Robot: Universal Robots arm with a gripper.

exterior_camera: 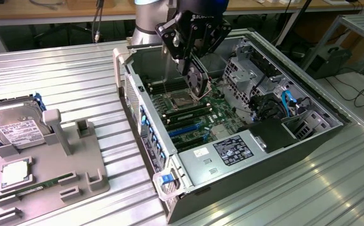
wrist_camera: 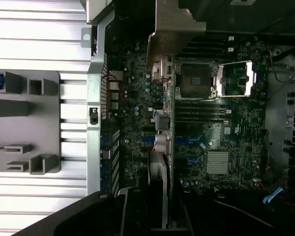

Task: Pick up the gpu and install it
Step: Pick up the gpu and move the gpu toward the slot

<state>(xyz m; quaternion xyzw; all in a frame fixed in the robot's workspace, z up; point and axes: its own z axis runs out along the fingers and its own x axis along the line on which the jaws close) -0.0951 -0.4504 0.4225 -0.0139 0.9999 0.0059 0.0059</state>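
Hand (exterior_camera: pixel 190 59) holds gpu (exterior_camera: pixel 198 81) over motherboard (exterior_camera: pixel 198 117) in case (exterior_camera: pixel 270 179).

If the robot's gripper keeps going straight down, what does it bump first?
Probably the motherboard. The gripper points down into the open computer case with its jaws shut on the gpu, so the card's lower edge would touch the board near the CPU socket. Depth is hard to judge.

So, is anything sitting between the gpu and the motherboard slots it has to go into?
Nothing visible does. The fingers hold the gpu on edge inside the open case, above the motherboard. Its blue slots look bare.
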